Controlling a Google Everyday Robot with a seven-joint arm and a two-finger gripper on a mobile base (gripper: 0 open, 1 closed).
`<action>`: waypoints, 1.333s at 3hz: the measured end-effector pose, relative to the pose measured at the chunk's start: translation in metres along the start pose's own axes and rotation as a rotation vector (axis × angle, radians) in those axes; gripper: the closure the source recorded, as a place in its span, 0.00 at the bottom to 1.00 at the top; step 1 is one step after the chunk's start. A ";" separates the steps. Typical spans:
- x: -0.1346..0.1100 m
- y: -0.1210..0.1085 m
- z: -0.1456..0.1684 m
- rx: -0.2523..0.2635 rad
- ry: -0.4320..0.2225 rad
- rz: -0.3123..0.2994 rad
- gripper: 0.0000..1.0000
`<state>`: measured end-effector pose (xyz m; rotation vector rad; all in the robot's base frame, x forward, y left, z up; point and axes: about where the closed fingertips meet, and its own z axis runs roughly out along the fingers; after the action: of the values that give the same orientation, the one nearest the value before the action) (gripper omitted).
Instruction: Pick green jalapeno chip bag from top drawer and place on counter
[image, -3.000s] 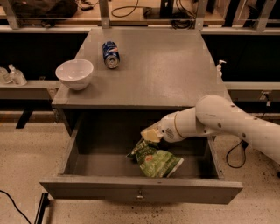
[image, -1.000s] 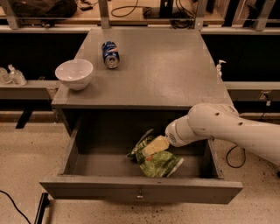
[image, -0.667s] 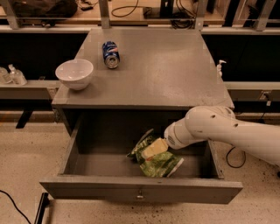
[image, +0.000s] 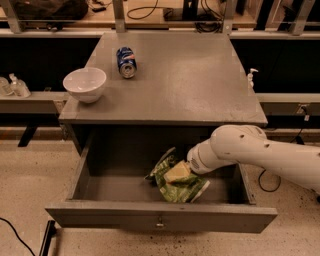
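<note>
The top drawer (image: 160, 215) stands pulled open below the counter (image: 190, 80). The green jalapeno chip bag (image: 181, 188) lies crumpled on the drawer floor, right of centre. My gripper (image: 178, 173) reaches down from the white arm at the right into the drawer and rests on top of the bag; its pale tip lies against the foil.
A white bowl (image: 85, 84) sits at the counter's left edge. A blue soda can (image: 126, 62) lies on its side at the back left. My white arm (image: 260, 155) crosses the drawer's right side. Cables and shelving run behind the cabinet.
My gripper has moved down and right inside the drawer, from above the bag's upper edge onto the top of the bag. The bag has stayed in place.
</note>
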<state>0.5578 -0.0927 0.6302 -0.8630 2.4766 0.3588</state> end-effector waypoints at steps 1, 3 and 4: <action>-0.010 0.006 0.007 -0.030 -0.012 -0.025 0.41; -0.007 0.003 0.006 -0.062 -0.045 -0.013 0.88; -0.018 0.002 -0.012 -0.073 -0.097 -0.025 1.00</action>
<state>0.5645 -0.0872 0.6497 -0.8835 2.3745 0.4732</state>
